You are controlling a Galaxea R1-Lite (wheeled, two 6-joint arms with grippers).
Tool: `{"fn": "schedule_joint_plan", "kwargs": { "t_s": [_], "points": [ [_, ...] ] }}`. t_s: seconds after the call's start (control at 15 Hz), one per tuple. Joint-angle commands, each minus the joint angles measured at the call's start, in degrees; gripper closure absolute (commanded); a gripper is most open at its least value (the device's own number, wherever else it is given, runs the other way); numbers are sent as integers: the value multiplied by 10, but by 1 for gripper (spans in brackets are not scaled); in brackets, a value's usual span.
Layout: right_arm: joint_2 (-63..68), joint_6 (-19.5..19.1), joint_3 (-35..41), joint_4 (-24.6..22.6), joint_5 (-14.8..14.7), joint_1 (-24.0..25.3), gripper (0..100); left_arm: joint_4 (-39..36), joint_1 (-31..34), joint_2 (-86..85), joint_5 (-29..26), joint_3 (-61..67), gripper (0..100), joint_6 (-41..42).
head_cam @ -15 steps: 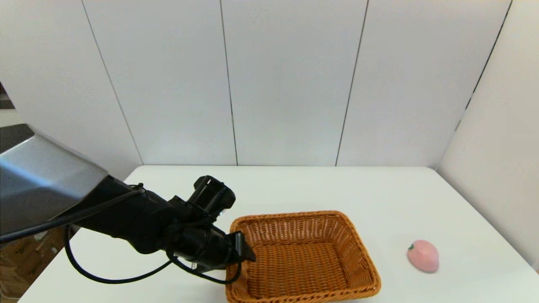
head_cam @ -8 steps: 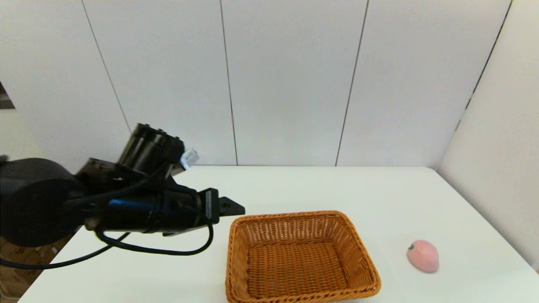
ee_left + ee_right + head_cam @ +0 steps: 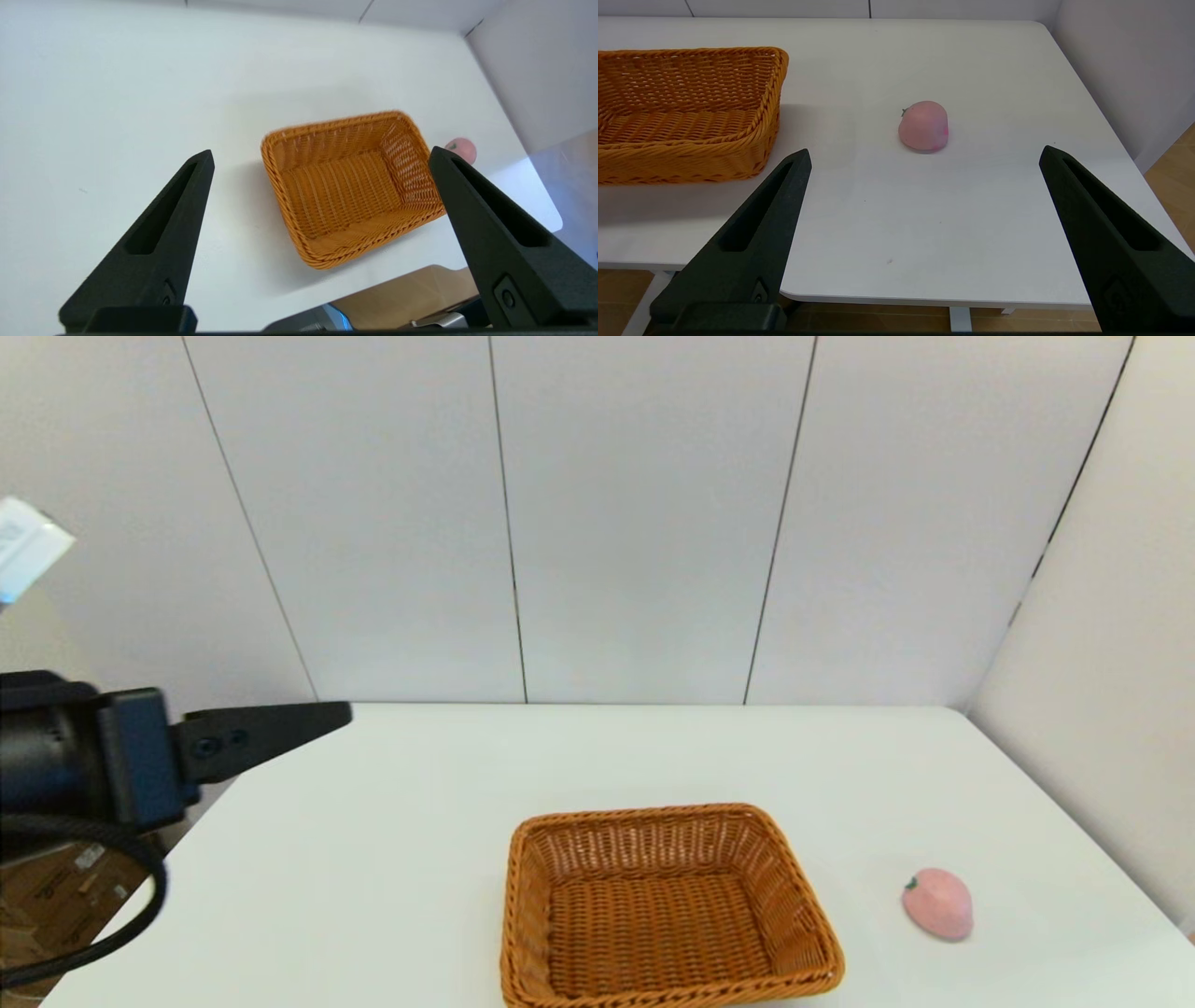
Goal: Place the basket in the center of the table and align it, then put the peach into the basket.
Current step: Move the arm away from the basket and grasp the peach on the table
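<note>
The orange-brown wicker basket (image 3: pixel 644 814) sits empty on the white table (image 3: pixel 653 747), near its front edge and roughly midway across. The pink peach (image 3: pixel 938 903) lies on the table to the basket's right, apart from it. My left gripper (image 3: pixel 327 717) hangs open and empty above the table's left edge, well away from the basket. Its wrist view looks down on the basket (image 3: pixel 327 125) and the peach (image 3: pixel 460 149). My right gripper (image 3: pixel 925 151) is out of the head view. It is open in front of the table's near edge, facing the peach (image 3: pixel 923 126), with the basket (image 3: pixel 691 154) beside it.
White wall panels stand behind the table and close along its right side (image 3: pixel 1102 691). Cardboard boxes (image 3: pixel 56 896) sit on the floor beyond the table's left edge. The table's rounded front edge (image 3: pixel 924 298) lies just ahead of the right gripper.
My left gripper has come off the basket's left rim, risen and drawn back to the left. The basket and the peach have stayed put.
</note>
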Motion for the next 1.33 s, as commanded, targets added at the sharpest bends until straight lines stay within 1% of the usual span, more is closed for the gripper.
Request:
{"fn": "schedule_joint_plan", "kwargs": {
  "t_s": [0.07,0.4,0.53,0.73,1.07,1.2,1.33],
  "points": [
    [1,0,0,1,0,0,0,8,97,-201,7,104,0,129],
    [1,0,0,1,0,0,0,8,238,-354,5,183,0,139],
    [0,0,0,1,0,0,0,8,275,-394,4,207,0,139],
    [1,0,0,1,0,0,0,7,293,-479,4,274,0,178],
    [0,0,0,1,0,0,0,0,307,-565,1,374,0,185],
    [1,0,0,1,0,0,0,-19,308,-614,0,439,0,208],
    [0,-1,0,1,0,0,0,-79,308,-612,-7,481,0,217]
  ]
}}
